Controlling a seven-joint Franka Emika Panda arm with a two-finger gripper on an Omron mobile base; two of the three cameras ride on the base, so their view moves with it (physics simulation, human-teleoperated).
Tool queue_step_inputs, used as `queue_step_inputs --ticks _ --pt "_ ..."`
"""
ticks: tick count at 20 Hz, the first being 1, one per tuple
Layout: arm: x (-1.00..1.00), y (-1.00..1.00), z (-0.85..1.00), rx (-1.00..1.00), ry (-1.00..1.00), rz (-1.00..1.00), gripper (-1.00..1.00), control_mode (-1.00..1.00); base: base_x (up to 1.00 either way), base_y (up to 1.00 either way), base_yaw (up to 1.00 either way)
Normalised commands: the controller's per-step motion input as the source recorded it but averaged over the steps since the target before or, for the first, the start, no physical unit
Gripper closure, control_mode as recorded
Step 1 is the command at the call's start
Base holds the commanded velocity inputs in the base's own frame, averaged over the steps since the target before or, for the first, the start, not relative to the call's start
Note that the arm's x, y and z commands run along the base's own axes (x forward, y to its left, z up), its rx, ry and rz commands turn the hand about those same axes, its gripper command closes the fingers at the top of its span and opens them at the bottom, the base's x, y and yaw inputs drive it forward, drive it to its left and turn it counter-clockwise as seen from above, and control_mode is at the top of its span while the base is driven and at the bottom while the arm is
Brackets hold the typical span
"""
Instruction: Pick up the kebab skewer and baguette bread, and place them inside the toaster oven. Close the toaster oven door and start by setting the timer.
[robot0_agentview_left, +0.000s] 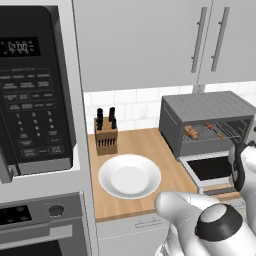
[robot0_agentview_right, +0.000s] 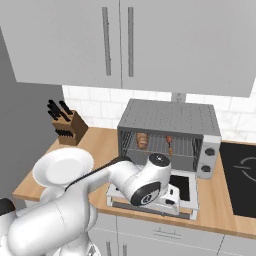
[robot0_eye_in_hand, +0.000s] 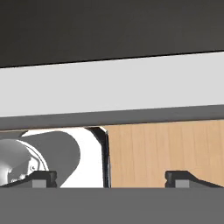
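Right base view: the toaster oven (robot0_agentview_right: 172, 120) sits at centre frame on the wooden surface (robot0_agentview_right: 220, 205), its door (robot0_agentview_right: 182, 186) dropped flat toward me, and on the wire rack inside I make out the baguette bread (robot0_agentview_right: 142, 140) at the left and the kebab skewer (robot0_agentview_right: 170, 143) near the middle, apart from each other. My wrist hangs low at the door's front edge. In the hand view my pincer (robot0_eye_in_hand: 111, 177) stands wide apart, tips at the bottom of the frame with nothing between them; a pale grey band, likely the door's edge or handle, crosses mid-frame above them, with wood grain at lower right. I judge both foods loaded, so closing the door comes next. Risks as I see them: the tips may slide under or past the door edge instead of catching it, so the lift slips; pushing up crookedly could shove the whole oven back on the surface; a hard swing could jolt the rack and roll the bread. The white plate (robot0_agentview_left: 129, 176), below centre in the left base view, lies near my elbow and could be swept.
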Motion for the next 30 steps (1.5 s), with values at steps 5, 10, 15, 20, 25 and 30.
queue_step_inputs --ticks 5,10,15,20,25,30 --pt "-0.17 0.05 -0.30 0.00 0.00 0.01 -1.00 -1.00 0.00 0.00 0.00" --pt "0.10 0.07 -0.49 0.00 0.00 0.04 -1.00 -1.00 0.00 0.00 0.00" --pt "0.16 0.01 -0.13 0.00 -0.03 0.07 -1.00 -1.00 0.00 0.00 0.00" --pt "0.21 0.03 -0.11 0.00 -0.03 0.01 -1.00 -1.00 0.00 0.00 0.00" --pt "0.23 0.05 -0.17 0.00 -0.03 0.00 -1.00 -1.00 0.00 0.00 0.00" --pt "0.03 0.00 -0.28 0.00 -0.01 0.00 -1.00 -1.00 0.00 0.00 0.00"
